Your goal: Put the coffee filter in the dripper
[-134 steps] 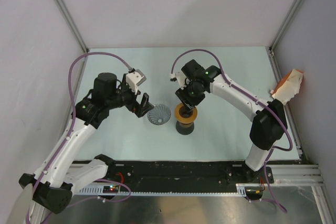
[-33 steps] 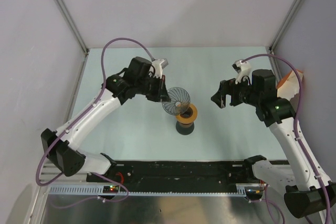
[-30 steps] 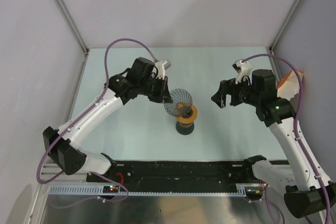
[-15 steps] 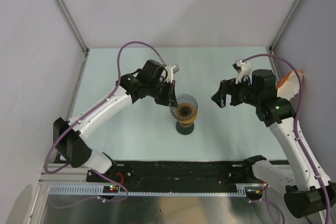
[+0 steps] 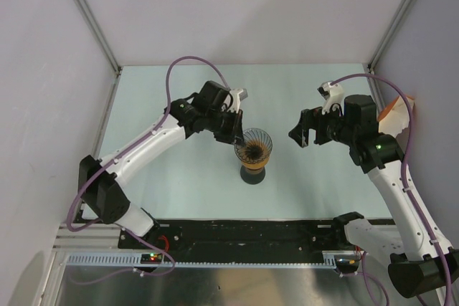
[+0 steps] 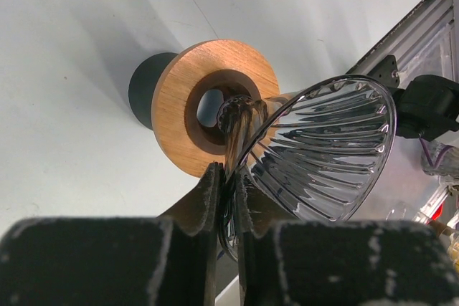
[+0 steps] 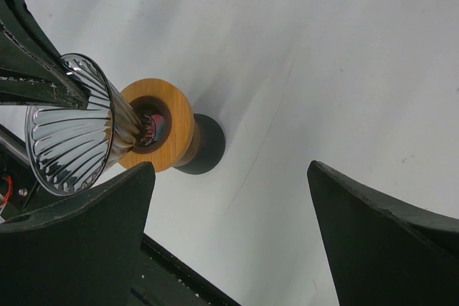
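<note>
So the dripper [image 5: 253,145] is near the middle of the surface [image 5: 179,91] now, its narrow end poking at the dark hole of the wooden ring [image 6: 179,105]. A few seconds back it was lying flat on the surface at the ring's 9 o'clock. It's clear, grey-tinted and cone-shaped, with fine curved ribs, and it's sitting tilted, not square. The ring is smooth orange wood on a round dark base [image 7: 208,145]. The left end effector [image 6: 229,177] is at the dripper's 10 o'clock, pinching its thin rim. The right end effector [image 5: 295,135] has backed off to 3 o'clock, fingers spread wide with nothing in them.
</note>
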Available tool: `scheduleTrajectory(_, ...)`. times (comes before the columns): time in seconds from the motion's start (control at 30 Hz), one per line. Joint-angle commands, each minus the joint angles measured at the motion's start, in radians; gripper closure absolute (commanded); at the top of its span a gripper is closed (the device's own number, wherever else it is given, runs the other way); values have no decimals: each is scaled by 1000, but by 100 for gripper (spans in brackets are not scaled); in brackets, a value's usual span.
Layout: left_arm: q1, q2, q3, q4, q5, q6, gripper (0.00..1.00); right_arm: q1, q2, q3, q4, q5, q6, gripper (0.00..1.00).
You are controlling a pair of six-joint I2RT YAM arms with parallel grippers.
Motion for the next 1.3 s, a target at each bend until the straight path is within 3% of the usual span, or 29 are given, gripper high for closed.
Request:
scheduleTrajectory(0.0,-6,10,55,26,16,-11,86,-1,-9,25,21,-7,8,6)
scheduleTrajectory(0.43,0,23,53,25,-18,-3,84,-3,-9,20,20,-13,6,7)
scheduleTrajectory(1.03,8,-56,103,26,-35,64,27,-2,16,19,30,-79,30,9)
scheduleTrajectory(1.13,25,-99,101,26,-71,98,24,3,27,18,35,-127,44,11)
scheduleTrajectory(1.27,39,-148,46,28,-90,123,27,48,56,17,47,-176,57,15)
